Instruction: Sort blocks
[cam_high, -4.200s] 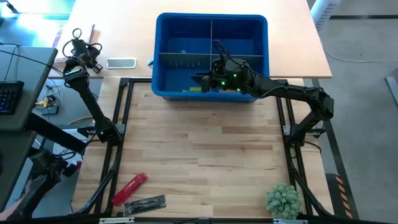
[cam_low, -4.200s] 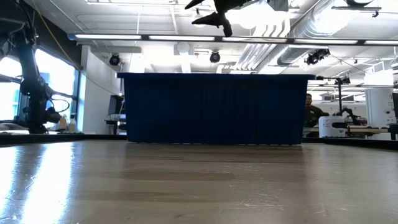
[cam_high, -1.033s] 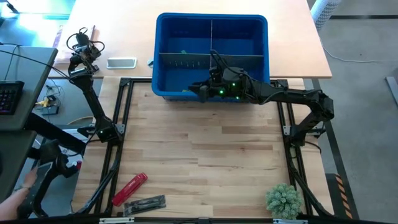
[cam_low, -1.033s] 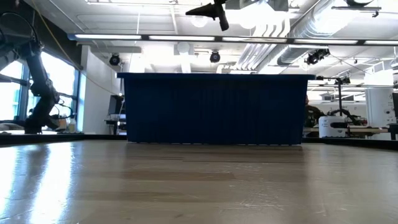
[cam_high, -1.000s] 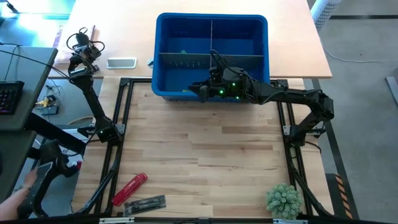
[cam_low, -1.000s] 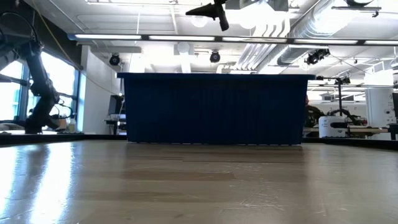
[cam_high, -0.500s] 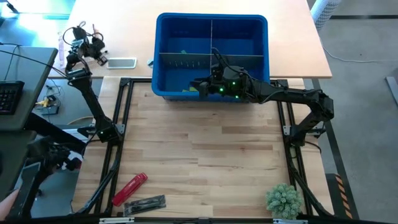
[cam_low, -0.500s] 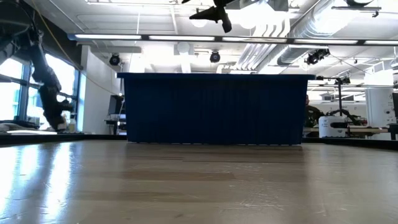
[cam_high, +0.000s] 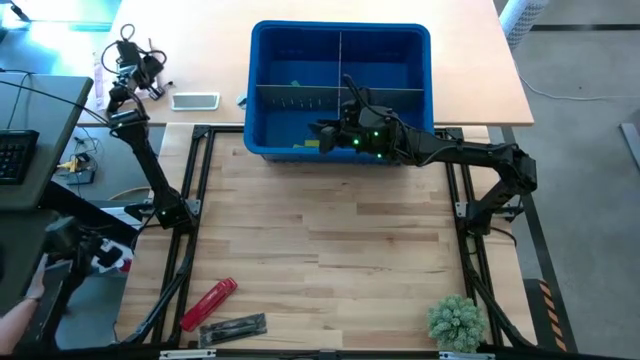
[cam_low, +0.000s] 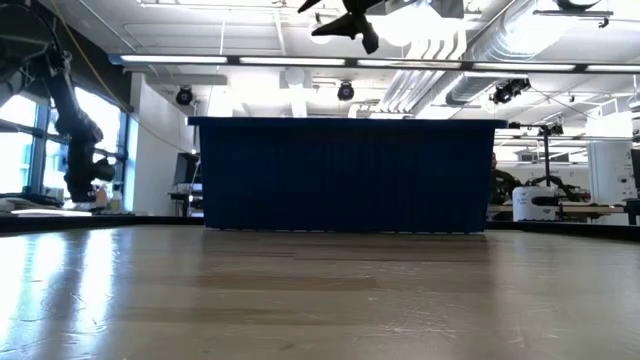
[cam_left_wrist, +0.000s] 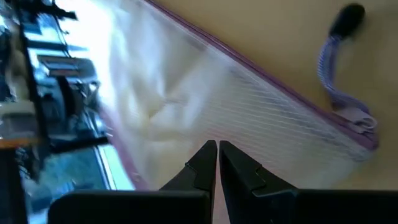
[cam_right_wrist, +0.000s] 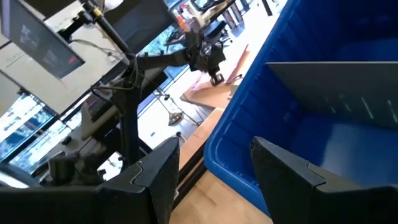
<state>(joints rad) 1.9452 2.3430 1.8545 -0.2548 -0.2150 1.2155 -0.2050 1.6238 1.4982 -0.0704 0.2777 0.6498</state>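
Reaching over the near wall of the blue bin (cam_high: 262, 90), the right gripper (cam_high: 322, 131) hangs above the near-left compartment, fingers (cam_right_wrist: 283, 171) parted with nothing between them; two lime blocks (cam_high: 313, 143) lie in that compartment by the near wall, one small green block (cam_high: 295, 83) sits in the far-left compartment; other blocks cannot be made out; left gripper (cam_high: 127, 55) is raised well off to the far left, beyond the wooden table (cam_high: 330, 250), fingers (cam_left_wrist: 202, 163) pressed together on the edge of a clear zip pouch (cam_left_wrist: 249, 112); a phone (cam_high: 195, 101) lies left of the bin; a red tool (cam_high: 208, 303), a black tool (cam_high: 232, 327) and a small plant (cam_high: 456, 321) rest along the near edge.
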